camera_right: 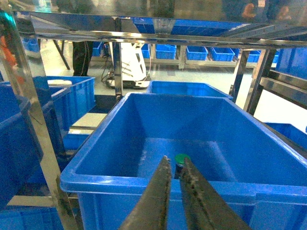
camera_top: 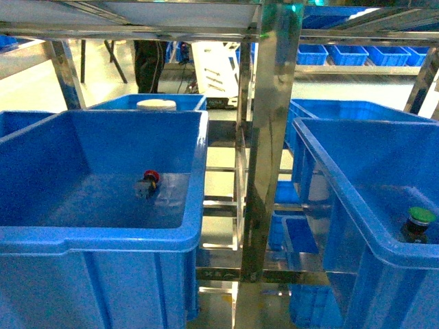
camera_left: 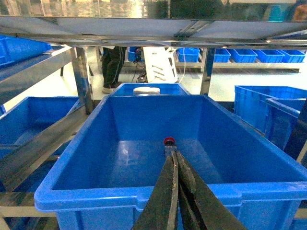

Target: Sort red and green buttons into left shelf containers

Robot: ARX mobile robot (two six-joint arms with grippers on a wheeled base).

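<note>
**Ana:** On the floor of the big blue bin at the left (camera_top: 103,236) lies the red button (camera_top: 149,184), tipped on its side, alone. That bin looks like one of the shelf containers, so I'd judge red as sorted.

**Ben:** And the green one?

**Ana:** The green button (camera_top: 418,225) stands upright in the large bin on the right (camera_top: 357,205), close to its near wall, on the far side of the steel upright (camera_top: 271,137). Whether that bin counts as a left-shelf container, I can't say. If it doesn't, green is not yet sorted.

**Ben:** What are the grippers doing?

**Ana:** Neither holds anything. The left gripper (camera_left: 173,158) has its fingers pressed together, nothing between them, hanging over the near rim with the tips pointing at the red cap. The right gripper (camera_right: 174,165) shows an open gap between its fingers, also empty, aimed at the green cap, which lies beyond the tips.

**Ben:** Any labels or writing?

**Ana:** None I can read. The bins are plain, and the white lid (camera_top: 156,104) in the bin behind shows no legible text.
</note>
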